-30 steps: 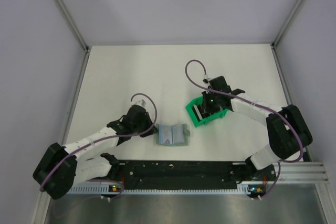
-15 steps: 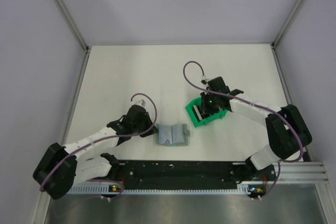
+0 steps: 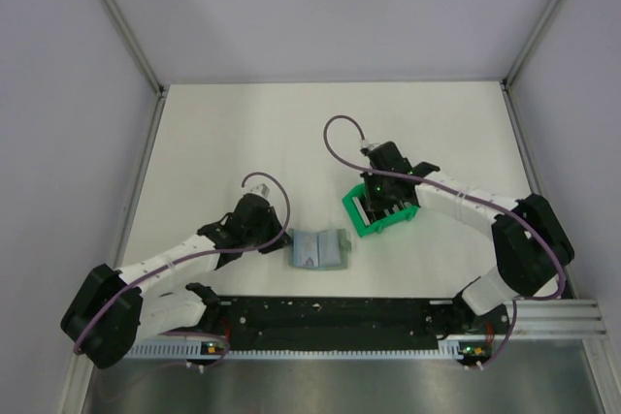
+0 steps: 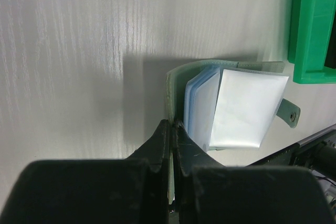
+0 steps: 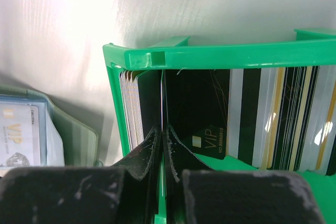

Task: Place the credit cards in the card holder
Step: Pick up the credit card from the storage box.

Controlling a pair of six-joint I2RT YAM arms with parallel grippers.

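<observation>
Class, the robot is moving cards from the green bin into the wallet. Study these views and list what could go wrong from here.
1. The right hand pinches one thin card in the loosely filled green bin. The neighbouring cards could drag out with it, or it could slip free.
2. The left hand grips the wallet only by its cover edge, so the wallet might shift or fold shut when a card is pushed in.

In the right wrist view, "VIP" stands on a black card [image 5: 202, 129] leaning in the green bin [image 5: 210, 56], and the small line beneath it is too fine to read. "VIP" also shows on the whitish card [image 5: 18, 129] in the card holder [image 5: 79, 137], far left.
</observation>
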